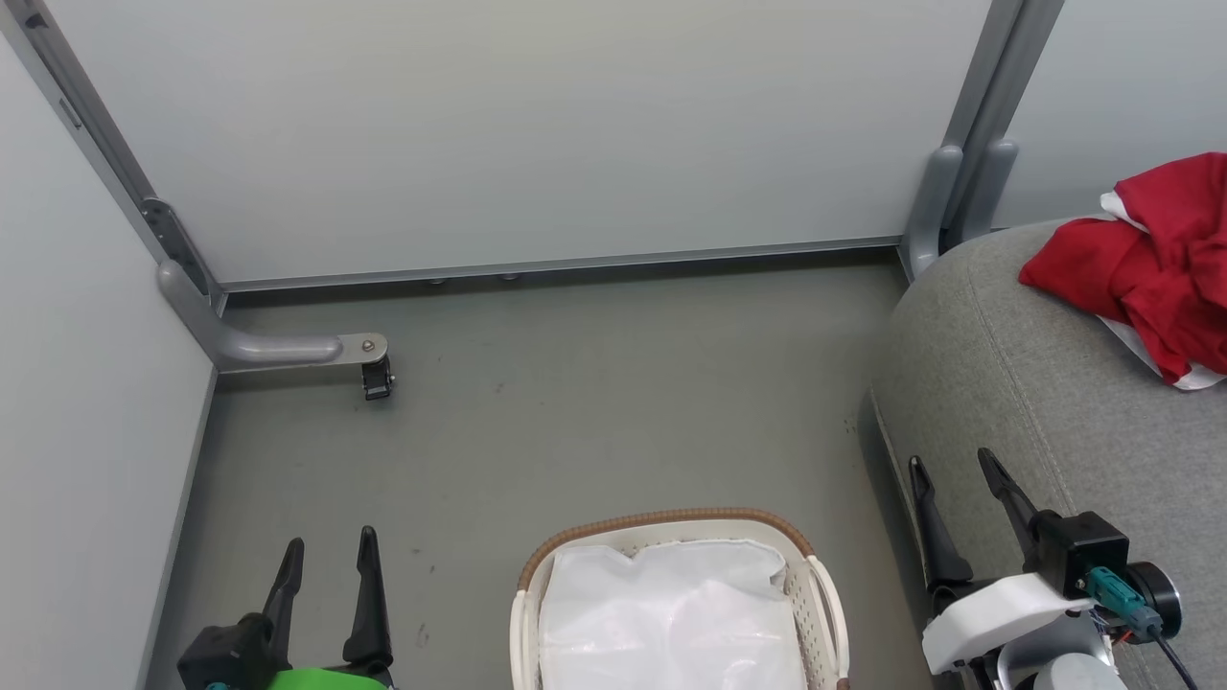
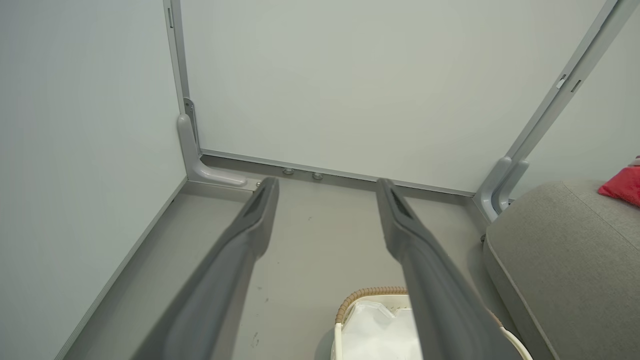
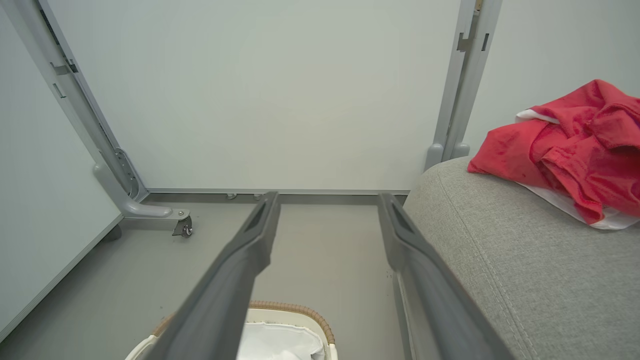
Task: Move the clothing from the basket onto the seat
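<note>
The red clothing (image 1: 1150,268) with white trim lies bunched on the grey seat (image 1: 1045,402) at the right, also seen as clothing (image 3: 570,150) on the seat (image 3: 500,260) and as a red corner (image 2: 622,185) on the seat (image 2: 565,250). The white basket (image 1: 815,594) with a brown rim stands on the floor at bottom centre, holding just its white liner (image 1: 671,613). My left gripper (image 1: 326,556) is open at the lower left, left of the basket (image 2: 370,292). My right gripper (image 1: 954,470) is open at the lower right, beside the seat's front edge, nothing between its fingers.
Pale partition walls (image 1: 518,134) close off the back and left. A grey bracket foot with a small castor (image 1: 376,379) juts onto the grey floor (image 1: 575,412) at the left. Grey posts (image 1: 959,182) stand at the back right corner beside the seat.
</note>
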Controlling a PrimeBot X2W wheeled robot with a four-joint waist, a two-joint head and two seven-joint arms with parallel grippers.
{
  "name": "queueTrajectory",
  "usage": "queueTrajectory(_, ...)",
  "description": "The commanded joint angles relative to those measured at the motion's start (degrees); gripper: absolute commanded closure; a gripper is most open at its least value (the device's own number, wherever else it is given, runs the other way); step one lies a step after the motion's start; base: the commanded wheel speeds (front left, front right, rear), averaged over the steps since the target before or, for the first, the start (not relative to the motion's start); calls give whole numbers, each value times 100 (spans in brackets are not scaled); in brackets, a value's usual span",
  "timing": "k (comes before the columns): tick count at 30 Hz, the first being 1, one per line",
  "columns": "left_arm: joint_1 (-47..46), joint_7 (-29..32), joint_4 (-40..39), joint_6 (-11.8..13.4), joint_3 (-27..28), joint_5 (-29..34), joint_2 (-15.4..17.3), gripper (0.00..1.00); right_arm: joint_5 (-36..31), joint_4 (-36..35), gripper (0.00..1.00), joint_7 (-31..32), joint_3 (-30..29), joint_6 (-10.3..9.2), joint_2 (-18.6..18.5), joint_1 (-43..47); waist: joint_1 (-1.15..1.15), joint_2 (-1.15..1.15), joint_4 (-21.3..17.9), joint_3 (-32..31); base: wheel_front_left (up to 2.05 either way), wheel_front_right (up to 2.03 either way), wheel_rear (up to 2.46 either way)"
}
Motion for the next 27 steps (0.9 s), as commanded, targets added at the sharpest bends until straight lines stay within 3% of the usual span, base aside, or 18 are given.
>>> queueTrajectory(1, 25, 4, 23, 29, 11, -32, -1, 0, -28, -24, 0, -26, -11, -8, -23, 2, 1, 61, 6, -2, 0, 0, 0)
queueTrajectory(16, -38, 4, 29, 50, 16, -131, -1, 0, -22, -5, 0, -25, 11, -8, -24, -34, 1, 61, 61, -16, 0, 0, 0)
queueTrajectory(17, -2, -1, 76, 46, -1, -99, -2, 100, -22, 27, 100, 3, 11, 0, 7, -3, 1, 0, 61, -17, 0, 0, 0)
queueTrajectory(20, 8, 10, 217, 45, -10, -121, -8, 100, 2, 165, 100, 19, 5, 0, 34, 41, 1, 0, 61, -17, 0, 0, 0)
queueTrajectory(27, -102, 220, 203, 21, 93, -831, -7, 100, 814, 168, 100, 247, -91, 0, 29, -20, 1, 3, 32, -16, 0, 0, 0)
